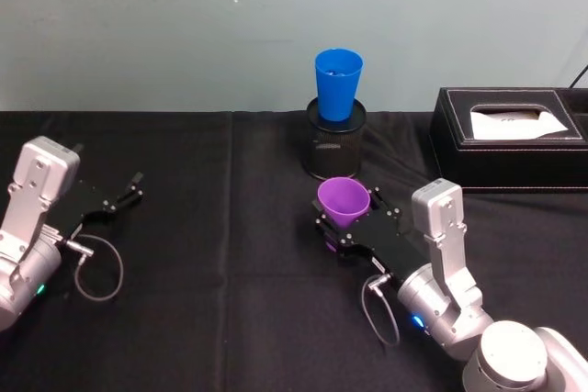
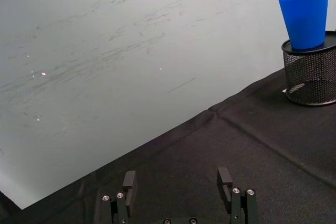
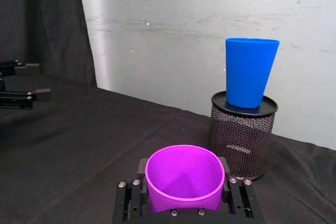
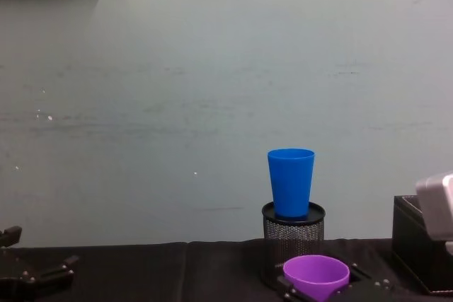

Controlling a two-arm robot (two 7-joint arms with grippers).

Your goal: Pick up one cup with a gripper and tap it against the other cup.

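My right gripper is opening around the purple cup, which is upright between its jaws a little above the black cloth, just in front of the mesh holder. The same purple cup sits between the jaws in the right wrist view, and its rim appears low in the chest view. The blue cup stands upright on top of the black mesh holder, apart from the purple one; it is seen too as the blue cup. My left gripper rests open at the far left.
A black box with a white patch stands at the back right, close to my right arm. The table is covered in black cloth, and a pale wall runs right behind the mesh holder.
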